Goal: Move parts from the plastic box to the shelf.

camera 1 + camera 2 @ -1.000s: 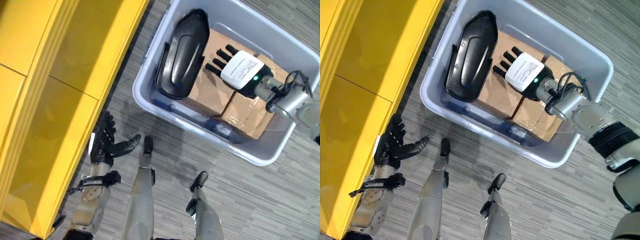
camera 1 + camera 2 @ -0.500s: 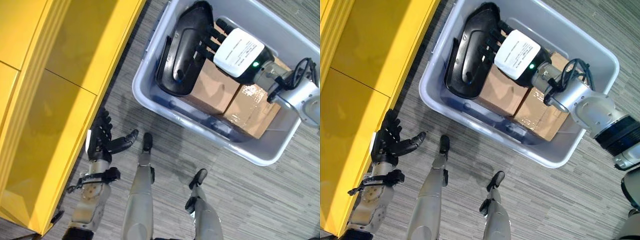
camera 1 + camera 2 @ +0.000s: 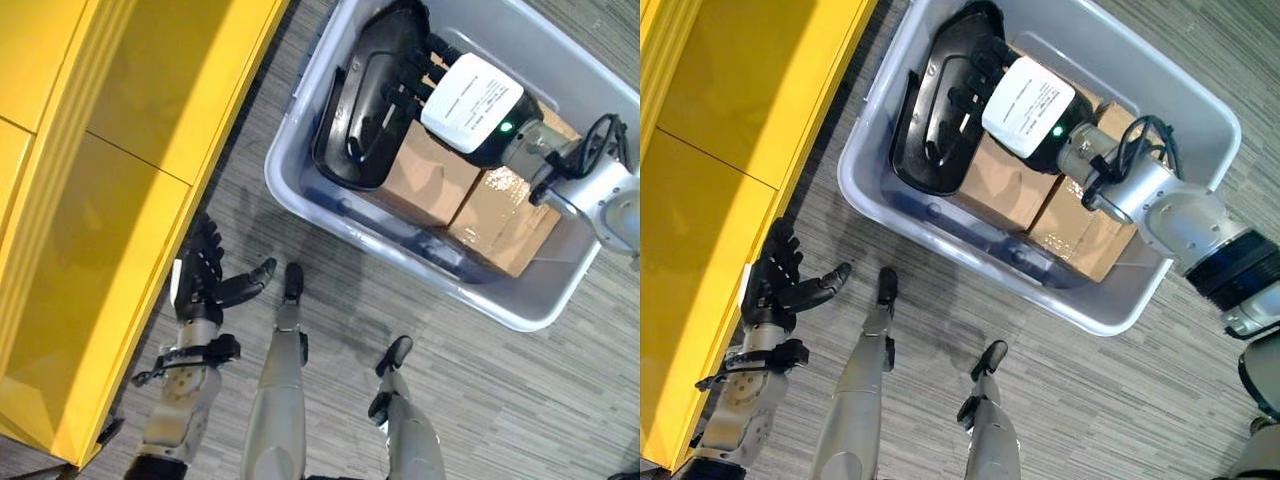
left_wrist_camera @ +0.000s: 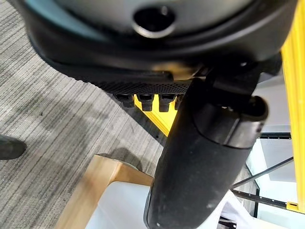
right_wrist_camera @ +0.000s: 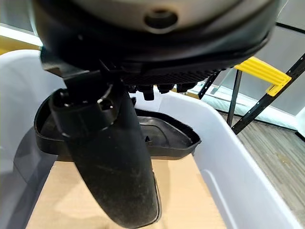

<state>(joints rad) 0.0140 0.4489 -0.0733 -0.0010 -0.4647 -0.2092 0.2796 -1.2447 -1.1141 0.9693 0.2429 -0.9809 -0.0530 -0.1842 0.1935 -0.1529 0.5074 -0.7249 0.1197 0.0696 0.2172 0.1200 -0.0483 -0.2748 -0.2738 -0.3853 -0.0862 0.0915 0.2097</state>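
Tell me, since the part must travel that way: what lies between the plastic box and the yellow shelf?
Just bare grey striped floor separates the plastic box from the yellow shelf, as the left eye view shows.

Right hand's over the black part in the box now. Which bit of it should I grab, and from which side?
Probably the black part's long edge nearest the right hand. That side rests on the cardboard boxes, open from above, while the far side leans by the plastic box wall.

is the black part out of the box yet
No, still in: the black part lies inside the plastic box on cardboard boxes, right hand over it.
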